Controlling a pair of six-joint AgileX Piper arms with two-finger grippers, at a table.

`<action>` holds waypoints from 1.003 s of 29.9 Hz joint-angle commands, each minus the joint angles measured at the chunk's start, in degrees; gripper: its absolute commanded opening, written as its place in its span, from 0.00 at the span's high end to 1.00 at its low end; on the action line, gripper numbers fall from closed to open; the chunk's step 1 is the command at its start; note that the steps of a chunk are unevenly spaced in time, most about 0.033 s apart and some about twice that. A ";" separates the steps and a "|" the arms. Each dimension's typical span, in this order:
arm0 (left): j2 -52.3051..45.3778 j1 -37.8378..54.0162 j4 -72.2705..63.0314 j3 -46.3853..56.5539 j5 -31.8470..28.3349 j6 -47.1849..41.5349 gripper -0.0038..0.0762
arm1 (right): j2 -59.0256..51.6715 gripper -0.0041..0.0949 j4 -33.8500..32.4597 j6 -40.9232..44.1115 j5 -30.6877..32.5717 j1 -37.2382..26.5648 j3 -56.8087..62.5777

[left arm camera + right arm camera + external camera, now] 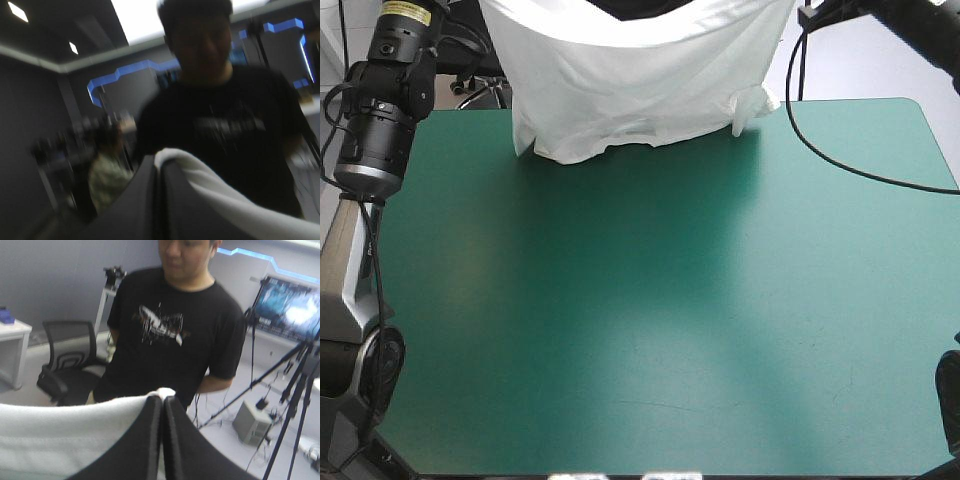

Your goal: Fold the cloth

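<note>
T-shirt (640, 90), seemingly soft, light and limp, hangs over the far edge of the worktop (650, 320), left jaws and right jaws each pinching its upper edge, a sound hold.

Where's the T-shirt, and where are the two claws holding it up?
T-shirt (640, 90): high view, middle of the hanging white cloth.
left gripper (157, 167): left wrist view, where its black fingertips meet.
right gripper (163, 402): right wrist view, where its black fingertips meet.
</note>
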 commanded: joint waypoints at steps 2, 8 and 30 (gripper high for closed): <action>-2.05 -0.01 -1.08 -0.48 28.66 -6.38 0.97 | -1.24 0.98 -11.77 11.78 2.74 -0.38 4.45; -1.87 -0.01 -4.85 13.14 45.13 -6.52 0.97 | -2.27 0.97 -14.33 15.79 6.68 -0.38 20.21; -32.92 -0.01 -5.19 56.65 60.96 -5.52 0.97 | -29.09 0.97 -28.44 26.75 28.03 -0.38 61.72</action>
